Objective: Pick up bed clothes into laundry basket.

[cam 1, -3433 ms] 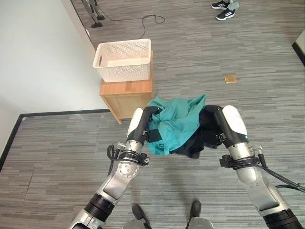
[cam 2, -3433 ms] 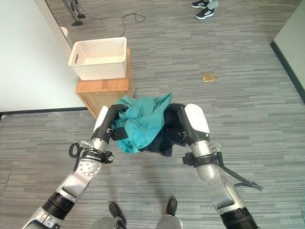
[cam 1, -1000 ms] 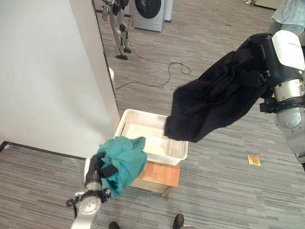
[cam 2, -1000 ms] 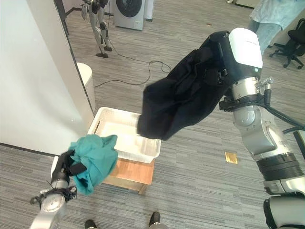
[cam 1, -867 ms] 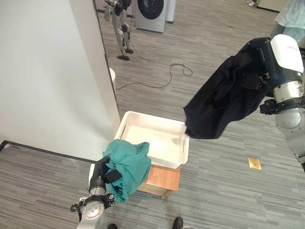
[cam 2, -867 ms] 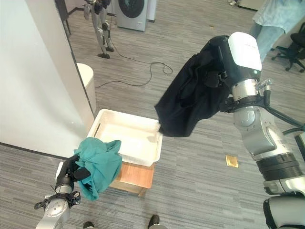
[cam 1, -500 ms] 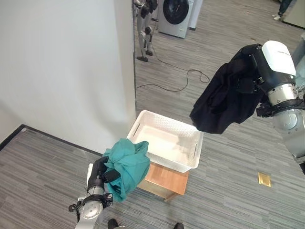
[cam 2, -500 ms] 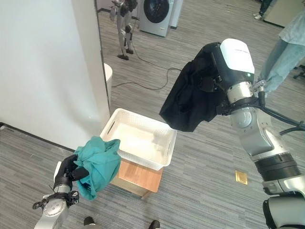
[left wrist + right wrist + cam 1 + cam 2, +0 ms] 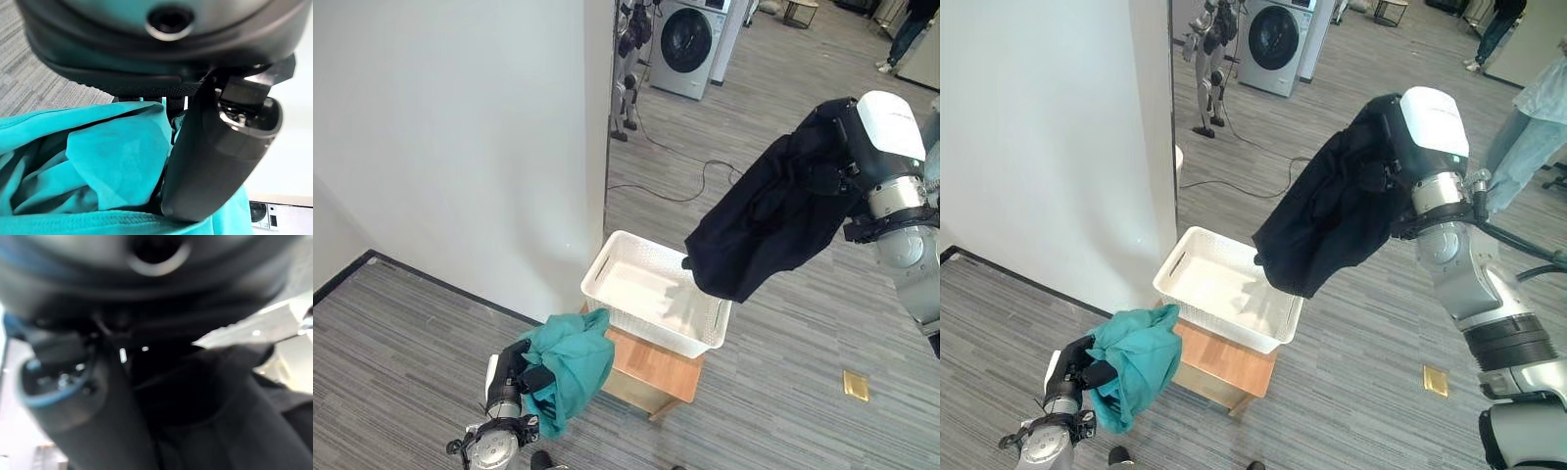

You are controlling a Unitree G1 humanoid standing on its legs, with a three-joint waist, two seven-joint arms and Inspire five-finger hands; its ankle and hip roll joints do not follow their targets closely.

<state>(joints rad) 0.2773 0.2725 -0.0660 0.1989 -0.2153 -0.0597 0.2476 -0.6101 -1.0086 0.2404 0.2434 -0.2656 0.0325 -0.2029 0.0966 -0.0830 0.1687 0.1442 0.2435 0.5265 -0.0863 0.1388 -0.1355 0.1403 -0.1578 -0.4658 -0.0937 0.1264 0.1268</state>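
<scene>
The delivery step is in hand. The right hand [image 9: 837, 147], raised high, grips a black garment [image 9: 764, 220] whose lower edge hangs just above the far side of the white laundry basket [image 9: 651, 299]. The basket sits on a small wooden stand [image 9: 651, 367]. The left hand [image 9: 514, 367], low beside the basket's near corner, clutches a teal garment [image 9: 568, 362]. Next, I judge, the black garment needs lowering over the basket and releasing.

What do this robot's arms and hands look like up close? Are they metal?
They look metallic: the right arm is silver-grey with black ring bands, and a glossy white cover caps the dark right robot hand. The left robot hand is dark too, above a round silver wrist piece. The left wrist view shows smooth, dark, rounded fingers.
</scene>
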